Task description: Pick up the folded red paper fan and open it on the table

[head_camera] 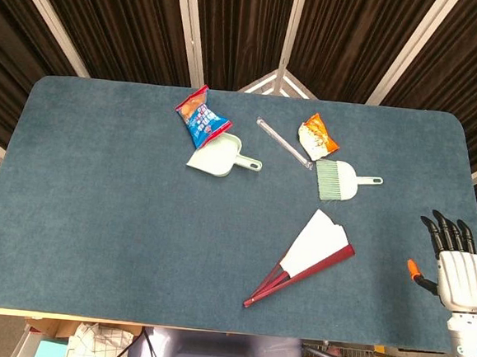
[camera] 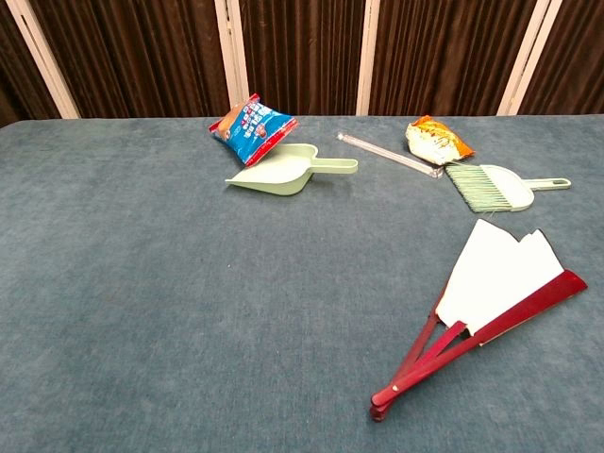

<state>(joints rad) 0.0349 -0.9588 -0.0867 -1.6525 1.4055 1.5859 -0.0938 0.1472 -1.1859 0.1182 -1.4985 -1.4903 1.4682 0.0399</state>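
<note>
fan: red paper fan (head_camera: 306, 258) lay on the tabletop (head_camera: 96, 209), right of centre, partly spread, white leaf showing, red ribs meeting at the pivot nearest the front edge
right hand: right hand (head_camera: 456, 266) hovered at the right edge of the tabletop, apart from the fan, fingers (head_camera: 447, 231) straight and spread, holding nothing
left hand: not seen in either view
clutter: green dustpan (head_camera: 219, 156), blue snack bag (head_camera: 200, 116), orange snack bag (head_camera: 318, 136), small brush (head_camera: 337, 180) and a clear stick (head_camera: 283, 141) sat further back, the brush close behind the fan
progress: judged only part open; the leaf covered a narrow wedge
risk 1: fingers pushing on the thin paper could crease or tear it
risk 2: flat ribs on cloth gave little to grip; fingers might slide the fan instead of lifting it
risk 3: one-handed spreading could drag the fan toward the front edge
</note>
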